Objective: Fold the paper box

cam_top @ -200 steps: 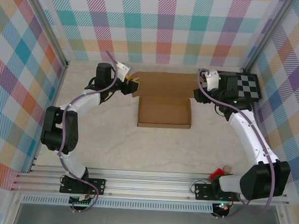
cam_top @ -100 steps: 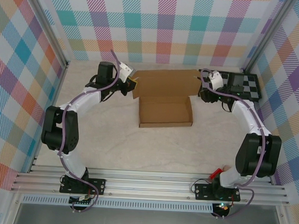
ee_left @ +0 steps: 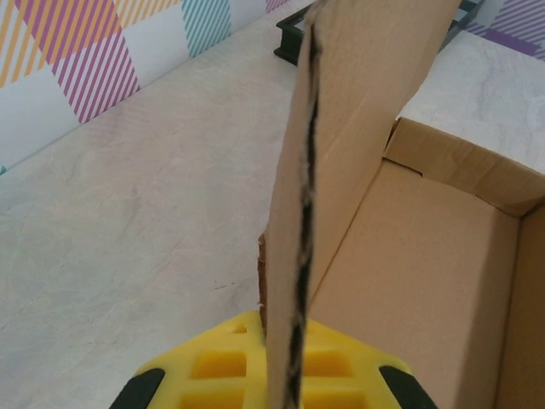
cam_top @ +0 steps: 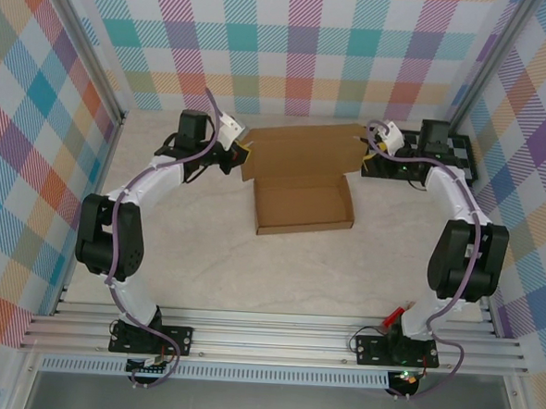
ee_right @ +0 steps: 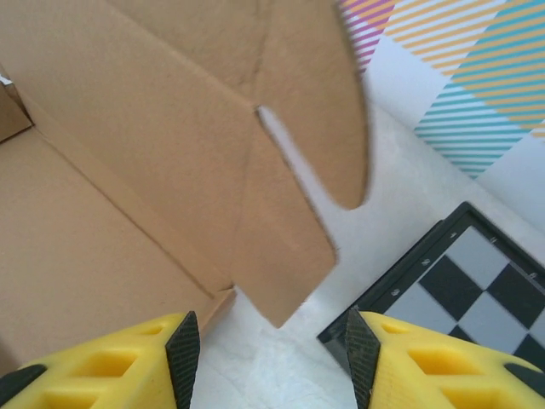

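The paper box (cam_top: 305, 206) is a shallow brown cardboard tray in mid-table, with its lid panel (cam_top: 299, 153) raised at the far side. My left gripper (cam_top: 242, 153) is shut on the lid's left edge. In the left wrist view the cardboard edge (ee_left: 302, 213) stands upright out of my closed left gripper (ee_left: 285, 375), with the tray's inside (ee_left: 426, 281) to its right. My right gripper (cam_top: 368, 157) is at the lid's right end. It stands open (ee_right: 268, 345), and the corner of the lid's side flap (ee_right: 281, 256) hangs just above the gap, touching neither of the fingers (ee_right: 183, 354).
A black-and-white checkerboard panel (cam_top: 457, 151) lies at the back right, just beyond the right gripper, and its corner (ee_right: 477, 290) shows in the right wrist view. Plaid walls close the table on three sides. An aluminium rail (cam_top: 265, 338) runs along the near edge.
My left gripper has shut on the lid's left edge. The right arm has swung in to the lid's right end, its jaws narrowing. The tray has turned slightly.
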